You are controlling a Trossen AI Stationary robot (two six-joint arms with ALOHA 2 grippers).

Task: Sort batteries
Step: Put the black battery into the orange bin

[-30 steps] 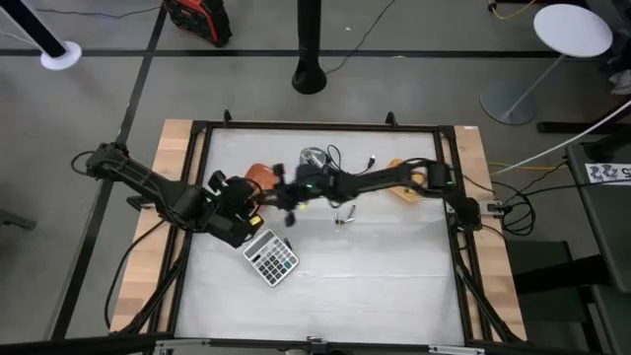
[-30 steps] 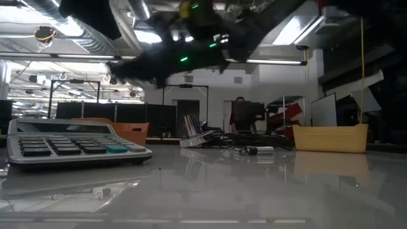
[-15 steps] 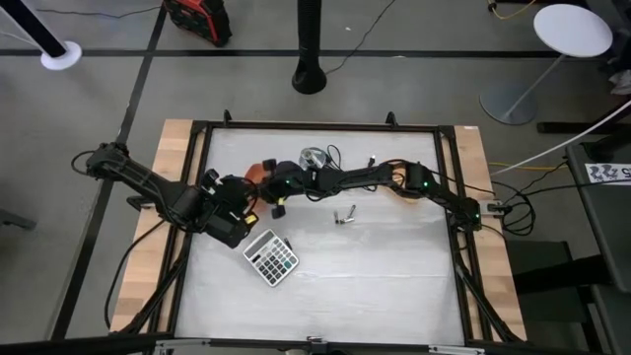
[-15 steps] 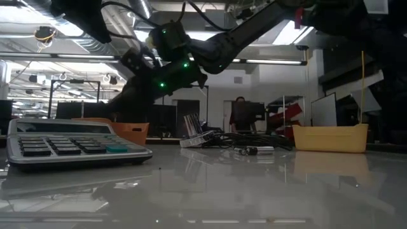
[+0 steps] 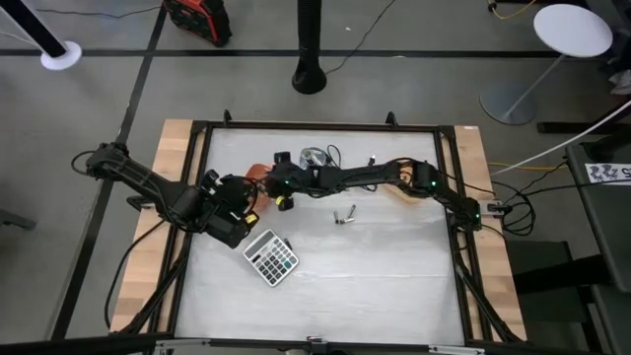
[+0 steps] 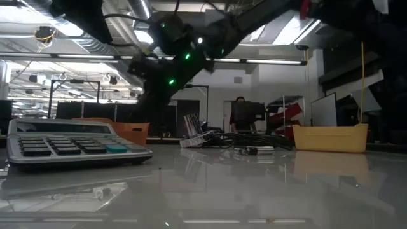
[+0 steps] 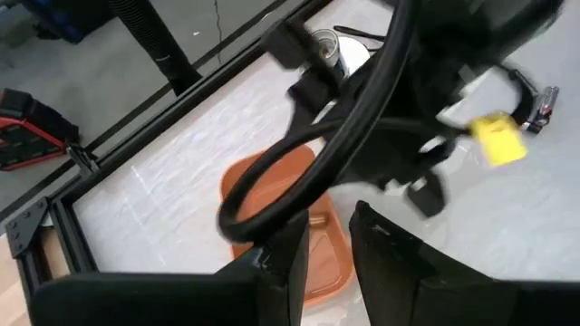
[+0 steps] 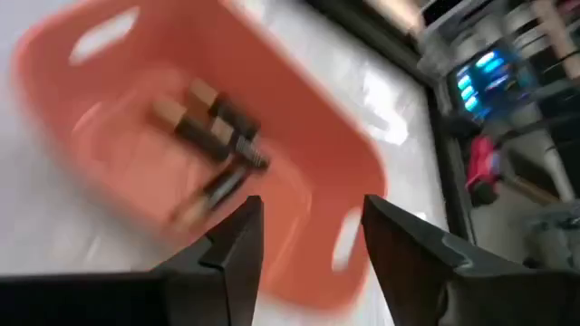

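Note:
An orange tray point(image 5: 258, 175) stands at the table's far left. Several dark batteries point(image 8: 210, 119) lie in it. Three more batteries point(image 5: 343, 214) lie on the white table near its middle, also seen in the low view point(image 6: 251, 151). My right gripper point(image 5: 278, 183) has reached across the table and hangs open over the tray's right part, its fingers point(image 8: 237, 237) spread with nothing between them. My left gripper point(image 5: 245, 203) waits just near of the tray, its fingers point(image 7: 292, 258) a little apart and holding nothing.
A calculator point(image 5: 270, 258) lies near of the left gripper. A silver disc with a black cable point(image 5: 314, 156) sits at the far middle. A tan bin point(image 6: 329, 137) stands at the far right, under the right arm. The near half of the table holds free room.
My right gripper has moved a little toward the far side and down, and it now hangs over the orange tray. The left arm has kept still.

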